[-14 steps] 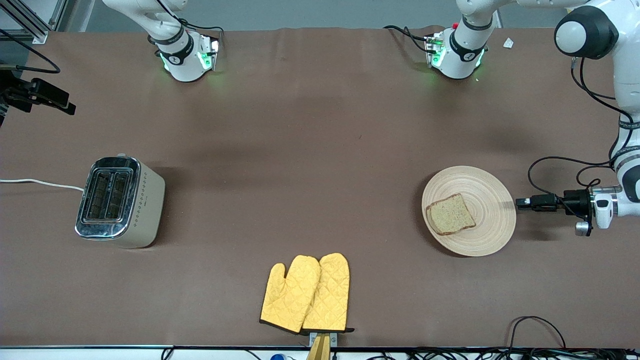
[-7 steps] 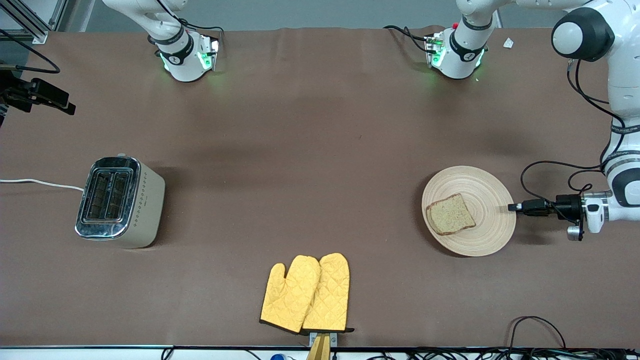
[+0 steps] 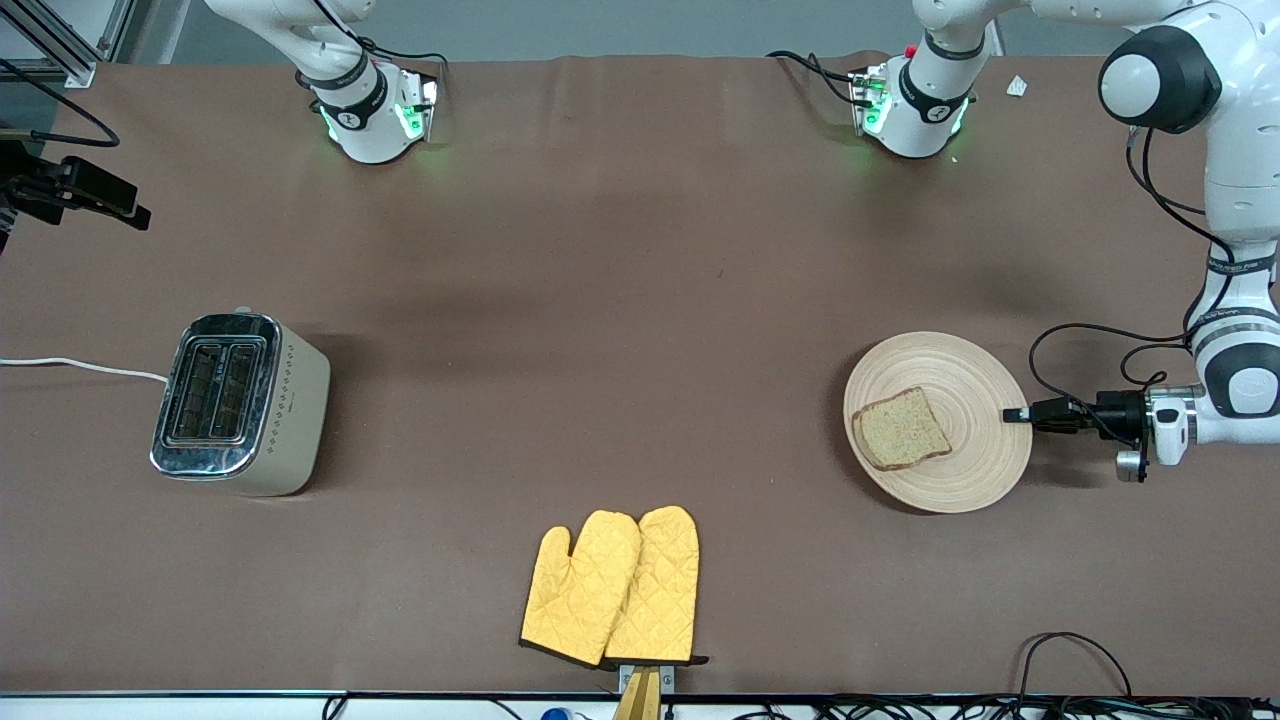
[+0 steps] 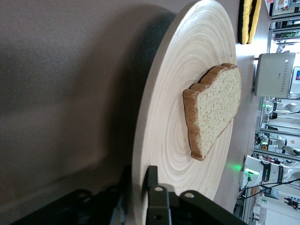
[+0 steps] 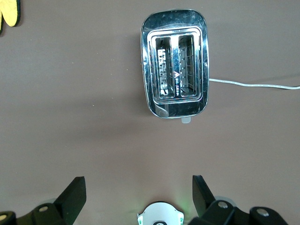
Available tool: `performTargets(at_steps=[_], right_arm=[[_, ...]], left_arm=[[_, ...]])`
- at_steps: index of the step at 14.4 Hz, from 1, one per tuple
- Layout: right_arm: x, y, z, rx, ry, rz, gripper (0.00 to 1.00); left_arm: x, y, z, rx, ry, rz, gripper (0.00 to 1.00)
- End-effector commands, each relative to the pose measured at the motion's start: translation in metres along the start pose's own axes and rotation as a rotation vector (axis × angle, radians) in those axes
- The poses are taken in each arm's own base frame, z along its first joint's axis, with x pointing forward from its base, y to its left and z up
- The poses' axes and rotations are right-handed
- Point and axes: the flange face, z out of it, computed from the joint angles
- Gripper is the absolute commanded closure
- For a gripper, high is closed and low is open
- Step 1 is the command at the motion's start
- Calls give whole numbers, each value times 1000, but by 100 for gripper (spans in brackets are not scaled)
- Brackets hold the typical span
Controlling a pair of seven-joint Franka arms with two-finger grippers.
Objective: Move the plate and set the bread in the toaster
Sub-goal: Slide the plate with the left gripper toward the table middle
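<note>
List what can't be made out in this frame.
- Left claw: the round light wooden plate's rim runs between its fingers in the left wrist view; contact isn't visible.
- Right claw: at the front view's left edge; the right wrist view's edge crops its open fingers.
- Cream, chrome-topped toaster's white cord: cut off by both views' edges.
</note>
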Motion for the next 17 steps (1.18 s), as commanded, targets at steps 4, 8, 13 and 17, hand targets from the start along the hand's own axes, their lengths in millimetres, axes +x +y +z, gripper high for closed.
performTargets(at_steps=[4, 8, 13, 17], right_arm=[[-2, 1, -2, 15, 0, -3, 0], [-2, 0, -2, 16, 0, -3, 0], [-1, 8, 1, 38, -6, -14, 0], [-2, 5, 2, 38, -11, -17, 0]], left_arm=[[8, 5, 1, -10, 17, 29, 100], [26, 41, 15, -65, 6, 80, 100], [59, 120, 71, -175, -70, 104, 100], [88, 189, 162, -163, -133, 139, 100]])
